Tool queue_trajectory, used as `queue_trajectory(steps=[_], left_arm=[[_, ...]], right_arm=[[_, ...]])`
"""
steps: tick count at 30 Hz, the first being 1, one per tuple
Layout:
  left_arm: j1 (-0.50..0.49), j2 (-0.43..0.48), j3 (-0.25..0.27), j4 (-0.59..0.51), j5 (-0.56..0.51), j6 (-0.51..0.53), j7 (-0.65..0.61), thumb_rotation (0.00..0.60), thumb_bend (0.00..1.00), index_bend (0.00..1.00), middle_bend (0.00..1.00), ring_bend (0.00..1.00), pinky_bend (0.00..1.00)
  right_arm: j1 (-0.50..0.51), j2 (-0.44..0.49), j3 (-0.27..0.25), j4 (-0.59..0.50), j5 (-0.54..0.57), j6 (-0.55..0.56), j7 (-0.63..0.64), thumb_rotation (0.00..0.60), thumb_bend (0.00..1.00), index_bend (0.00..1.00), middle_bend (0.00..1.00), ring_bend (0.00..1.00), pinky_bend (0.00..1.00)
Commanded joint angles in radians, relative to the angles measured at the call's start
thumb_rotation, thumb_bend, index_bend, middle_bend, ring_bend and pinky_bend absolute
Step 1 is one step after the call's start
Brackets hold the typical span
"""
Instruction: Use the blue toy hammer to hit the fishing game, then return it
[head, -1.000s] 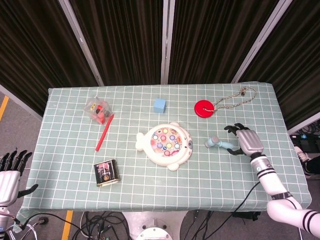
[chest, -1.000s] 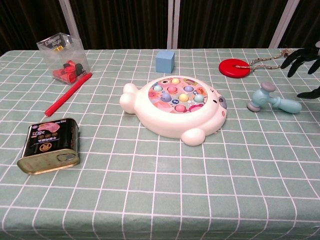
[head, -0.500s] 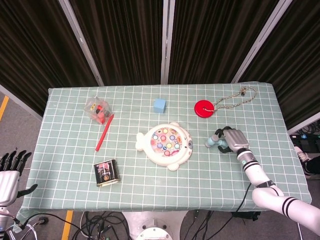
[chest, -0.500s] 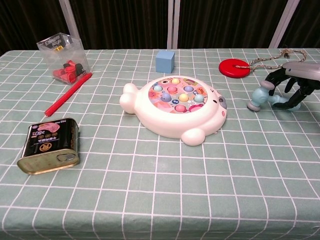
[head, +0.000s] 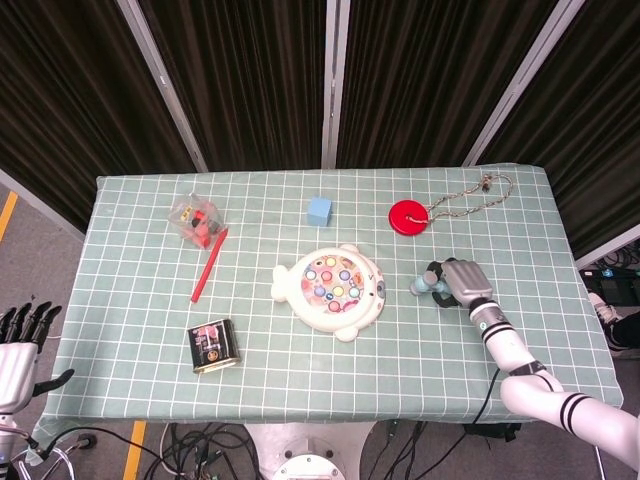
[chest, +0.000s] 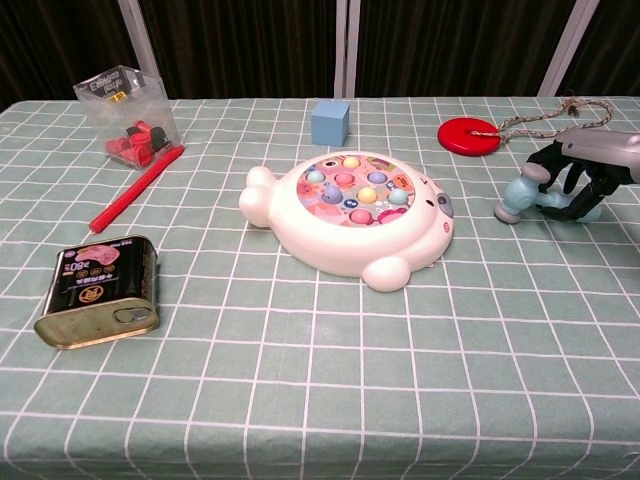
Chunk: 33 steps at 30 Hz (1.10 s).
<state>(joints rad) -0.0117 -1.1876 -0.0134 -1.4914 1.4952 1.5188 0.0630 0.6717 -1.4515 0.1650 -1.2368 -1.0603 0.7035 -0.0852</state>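
Observation:
The fishing game (head: 330, 290) (chest: 352, 214), a white fish-shaped toy with coloured fish on top, sits mid-table. To its right lies the blue toy hammer (head: 426, 285) (chest: 520, 195), head toward the game and still on the cloth. My right hand (head: 461, 279) (chest: 585, 178) lies over the handle with its dark fingers curled around it; the handle is mostly hidden beneath them. My left hand (head: 22, 338) hangs off the table's near left corner, fingers apart, holding nothing.
A clear box of red pieces (head: 195, 219) (chest: 126, 113) and a red pen (head: 209, 264) stand at the left. A tin can (head: 213, 345) lies near the front left. A blue cube (head: 319, 211) and a red disc on a cord (head: 407, 216) lie behind the game.
My right hand has come in from the right onto the hammer handle and its fingers have closed around it. The hammer has barely moved. The left hand stays put.

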Motion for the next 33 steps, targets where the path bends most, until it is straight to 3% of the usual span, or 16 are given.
queue_trajectory(steps=[1, 13, 21, 29, 33], left_arm=[[0.001, -0.001, 0.0, 0.002, -0.001, 0.001, -0.002, 0.6, 0.06, 0.11, 0.08, 0.0, 0.0], [0.003, -0.005, 0.002, 0.012, -0.002, 0.001, -0.009, 0.6, 0.06, 0.12, 0.08, 0.0, 0.0], [0.005, -0.007, 0.002, 0.014, -0.001, 0.003, -0.011, 0.6, 0.06, 0.12, 0.08, 0.0, 0.0], [0.005, -0.006, 0.003, 0.014, 0.0, 0.003, -0.011, 0.6, 0.06, 0.12, 0.08, 0.0, 0.0], [0.006, -0.005, 0.002, 0.011, 0.0, 0.005, -0.008, 0.6, 0.06, 0.12, 0.08, 0.0, 0.0]], right_arm=[[0.003, -0.004, -0.002, 0.004, 0.003, 0.001, -0.003, 0.6, 0.33, 0.41, 0.45, 0.26, 0.32], [0.004, -0.013, -0.012, 0.007, 0.0, 0.019, -0.015, 0.6, 0.39, 0.47, 0.48, 0.3, 0.35], [-0.002, -0.014, -0.015, 0.001, -0.021, 0.05, -0.012, 0.6, 0.43, 0.56, 0.55, 0.38, 0.39], [-0.004, 0.009, -0.021, -0.004, -0.083, 0.058, 0.033, 0.6, 0.64, 0.68, 0.64, 0.48, 0.54], [-0.007, 0.035, -0.021, -0.023, -0.121, 0.068, 0.07, 0.6, 0.67, 0.7, 0.66, 0.5, 0.58]])
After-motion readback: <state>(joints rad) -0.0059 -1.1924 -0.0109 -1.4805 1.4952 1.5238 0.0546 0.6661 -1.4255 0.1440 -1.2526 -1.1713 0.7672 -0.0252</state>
